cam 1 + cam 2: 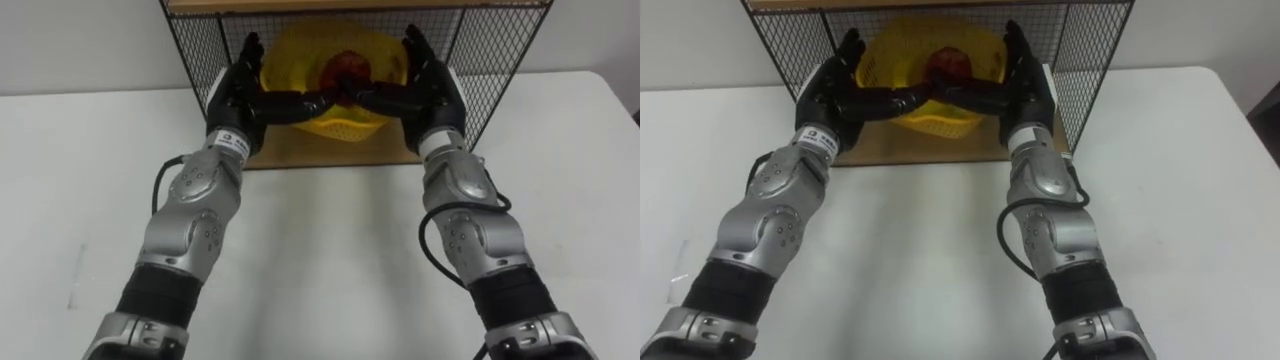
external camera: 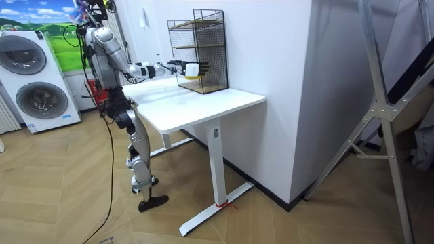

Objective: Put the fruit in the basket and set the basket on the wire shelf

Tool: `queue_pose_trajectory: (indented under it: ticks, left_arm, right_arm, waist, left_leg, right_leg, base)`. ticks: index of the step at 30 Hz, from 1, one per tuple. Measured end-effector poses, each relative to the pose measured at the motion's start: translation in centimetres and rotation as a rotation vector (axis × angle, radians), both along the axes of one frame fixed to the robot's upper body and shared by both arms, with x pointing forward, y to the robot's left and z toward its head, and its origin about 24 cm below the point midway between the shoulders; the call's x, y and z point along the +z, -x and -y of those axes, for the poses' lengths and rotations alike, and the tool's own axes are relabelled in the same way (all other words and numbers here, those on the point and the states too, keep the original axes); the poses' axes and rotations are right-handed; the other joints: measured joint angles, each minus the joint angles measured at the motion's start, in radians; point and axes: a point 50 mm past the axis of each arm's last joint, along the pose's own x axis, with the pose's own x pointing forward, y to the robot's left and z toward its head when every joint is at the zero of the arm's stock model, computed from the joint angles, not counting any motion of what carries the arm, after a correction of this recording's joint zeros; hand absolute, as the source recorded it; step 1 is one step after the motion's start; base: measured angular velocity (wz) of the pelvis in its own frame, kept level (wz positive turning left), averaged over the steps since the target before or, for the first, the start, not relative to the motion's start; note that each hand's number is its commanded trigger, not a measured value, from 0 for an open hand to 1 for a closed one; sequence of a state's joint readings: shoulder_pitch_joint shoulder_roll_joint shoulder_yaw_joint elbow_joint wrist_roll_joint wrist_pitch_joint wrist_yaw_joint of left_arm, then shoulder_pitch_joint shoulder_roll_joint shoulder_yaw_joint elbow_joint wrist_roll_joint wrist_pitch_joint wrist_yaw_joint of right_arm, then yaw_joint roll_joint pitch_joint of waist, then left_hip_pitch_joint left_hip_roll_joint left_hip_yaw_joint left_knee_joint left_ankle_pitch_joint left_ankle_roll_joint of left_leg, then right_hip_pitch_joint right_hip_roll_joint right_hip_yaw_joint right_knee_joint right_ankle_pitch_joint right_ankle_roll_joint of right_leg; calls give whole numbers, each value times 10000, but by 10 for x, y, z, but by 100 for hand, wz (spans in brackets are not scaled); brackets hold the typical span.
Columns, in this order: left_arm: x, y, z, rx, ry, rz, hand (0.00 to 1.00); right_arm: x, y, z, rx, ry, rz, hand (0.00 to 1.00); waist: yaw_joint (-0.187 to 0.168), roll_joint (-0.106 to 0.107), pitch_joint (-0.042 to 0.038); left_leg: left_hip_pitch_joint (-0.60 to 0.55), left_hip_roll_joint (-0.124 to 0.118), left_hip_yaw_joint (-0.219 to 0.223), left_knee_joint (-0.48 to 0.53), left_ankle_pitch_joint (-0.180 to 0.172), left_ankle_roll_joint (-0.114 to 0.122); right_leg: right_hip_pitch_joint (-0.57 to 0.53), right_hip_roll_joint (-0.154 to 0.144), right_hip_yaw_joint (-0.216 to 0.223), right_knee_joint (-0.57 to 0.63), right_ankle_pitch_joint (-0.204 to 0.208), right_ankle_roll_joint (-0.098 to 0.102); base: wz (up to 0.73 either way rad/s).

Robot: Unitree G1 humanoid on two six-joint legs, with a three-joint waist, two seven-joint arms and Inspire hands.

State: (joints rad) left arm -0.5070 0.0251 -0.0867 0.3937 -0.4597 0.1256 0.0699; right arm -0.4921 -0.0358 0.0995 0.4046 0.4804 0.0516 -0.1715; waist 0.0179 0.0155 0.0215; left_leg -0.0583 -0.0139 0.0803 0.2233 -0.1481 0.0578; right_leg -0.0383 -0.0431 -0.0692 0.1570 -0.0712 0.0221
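— While you've got the better angle, what are the hands up to?

— The left hand [image 1: 235, 95] and the right hand [image 1: 435, 90] sit on either side of the yellow basket [image 1: 300, 50]. Each has its fingers bent inward across the basket's near wall, almost meeting in the middle. Both are open, not clasped on it.

— And where is the basket?

— It's inside the bottom bay of the wire shelf [image 1: 195, 45], which stands at the far side of the table [image 1: 320, 250]. The basket is over the wooden board [image 1: 330, 155]. I can't tell whether its base rests on the board or hangs just above it.

— So it's the setting-down step?

— That's my reading. To do it well, I'd keep the basket level and lower it until the board clearly takes the weight. It should be far enough in that nothing hangs over the near edge. Then both hands should ease off together, so neither one tips it. They should draw straight back toward the near side, clear of the rim and of the mesh to the left and right.

— Is the fruit in it?

— The red fruit [image 1: 348, 70] lies in the hollow of the basket, just beyond the fingertips.

— Count it up for me.

— There are two hands, one basket, one shelf and one table. I can see one fruit, and anything lower in the basket is hidden from me.
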Motion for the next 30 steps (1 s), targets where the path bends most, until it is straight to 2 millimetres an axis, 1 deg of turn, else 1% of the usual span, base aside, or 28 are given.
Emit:
queue_pose_trajectory:
  ticks: [5,8,11,18,23,25,30]
  left_arm:
    - [-1,-2,-1,77,-45,-217,0]
    - [-5,-2,-2,118,25,-519,0]
    - [-7,-4,0,107,63,-715,0]
    - [-7,-12,-1,126,-109,-1004,0]
    - [-21,-13,-6,227,-292,-1782,0]
    - [-26,-12,-8,259,-319,-2110,0]
    - [-31,-12,-10,296,-323,-2369,0]
  right_arm:
    - [-1,-8,-2,166,185,-368,0]
    - [-3,-16,-2,177,314,-884,0]
    - [-5,-19,-2,177,384,-1091,0]
    - [-5,-20,1,164,278,-1224,0]
    - [-8,-19,3,147,326,-1469,0]
    - [-13,-19,4,112,312,-1712,0]
    - [-17,-18,3,246,285,-1959,0]
  waist:
    - [-113,-9,8]
    - [-122,-20,15]
    - [-108,-38,26]
    - [-101,-42,29]
    - [-103,-37,31]
    - [-99,-34,32]
    - [-109,-23,35]
  left_leg:
    - [38,8,-6,-7,-1,2]
    - [31,8,34,-17,1,4]
    - [27,9,39,-25,2,5]
    - [25,5,5,-69,2,7]
    - [45,-3,18,-102,2,7]
    - [49,-3,13,-107,2,7]
    - [116,-4,-10,-202,2,7]
  right_leg:
    - [-7,17,-3,130,-17,3]
    - [-21,18,-1,138,-18,2]
    - [-29,22,-2,128,-18,2]
    - [-31,3,-137,109,-27,15]
    - [-15,-10,-176,97,-38,33]
    - [-8,-13,-185,94,-40,35]
    - [5,-2,-180,95,-47,32]
  base:
    - [0]
    - [0]
    - [0]
    - [2]
    - [1]
    - [0]
    - [0]
